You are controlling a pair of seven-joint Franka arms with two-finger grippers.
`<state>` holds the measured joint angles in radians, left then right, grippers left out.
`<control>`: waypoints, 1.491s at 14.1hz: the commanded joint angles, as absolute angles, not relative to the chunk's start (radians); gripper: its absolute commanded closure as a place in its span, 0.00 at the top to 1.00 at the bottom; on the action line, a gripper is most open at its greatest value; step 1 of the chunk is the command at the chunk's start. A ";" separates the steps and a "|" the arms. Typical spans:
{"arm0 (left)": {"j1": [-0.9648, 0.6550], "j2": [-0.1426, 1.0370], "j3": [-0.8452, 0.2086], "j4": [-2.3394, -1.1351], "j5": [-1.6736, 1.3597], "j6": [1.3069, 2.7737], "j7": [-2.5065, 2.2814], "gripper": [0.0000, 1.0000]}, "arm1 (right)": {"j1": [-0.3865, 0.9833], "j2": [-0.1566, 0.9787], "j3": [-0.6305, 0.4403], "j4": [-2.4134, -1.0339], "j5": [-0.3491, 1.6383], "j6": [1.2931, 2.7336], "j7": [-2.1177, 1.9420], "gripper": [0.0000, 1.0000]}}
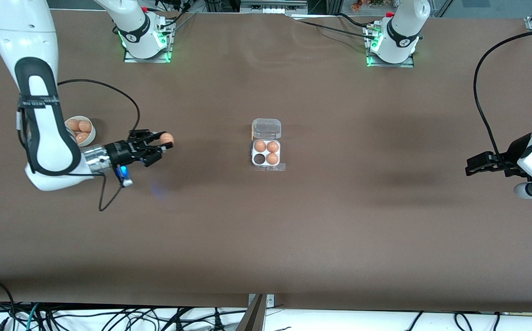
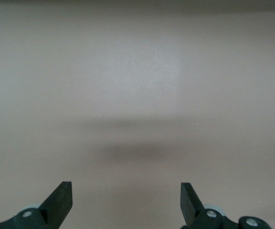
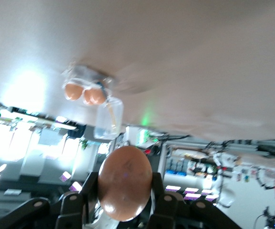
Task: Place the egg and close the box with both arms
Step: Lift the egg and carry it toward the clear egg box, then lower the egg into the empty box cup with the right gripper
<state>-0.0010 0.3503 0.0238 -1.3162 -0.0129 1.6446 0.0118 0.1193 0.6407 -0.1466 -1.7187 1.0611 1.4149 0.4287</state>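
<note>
The right gripper [image 1: 165,140] clamps the egg [image 1: 167,138], long axis along its fingers, aimed at three o'clock toward the box [image 1: 266,154]. The box lies open with three eggs and its seven-o'clock cell empty. The left gripper [image 1: 470,166] waits, spread open.

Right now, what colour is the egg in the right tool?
Orange-tan egg, clearest in the right wrist view.

**Open table between the egg and the box**

The right gripper [image 1: 162,146] holds the egg [image 1: 167,138] over bare brown table [image 1: 211,207]. Nothing stands between it and the box [image 1: 266,154]. The box lid [image 1: 266,128] lies open, and one cell [image 1: 259,159] is free. The bowl [image 1: 81,130] sits beside the right arm. The left gripper [image 1: 470,166] waits, fingers apart, over bare table.
</note>
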 commanded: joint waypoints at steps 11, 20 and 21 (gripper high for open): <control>0.000 0.339 0.020 -1.299 -0.005 1.623 0.023 1.00 | 0.480 0.722 -0.135 -1.618 1.359 1.839 0.686 0.37; -0.002 0.341 0.018 -1.299 -0.006 1.595 0.018 1.00 | 0.577 0.827 -0.127 -1.560 1.473 1.966 0.680 0.37; -0.002 0.341 0.020 -1.299 -0.006 1.595 0.018 1.00 | 0.583 0.834 -0.127 -1.554 1.474 1.977 0.678 0.37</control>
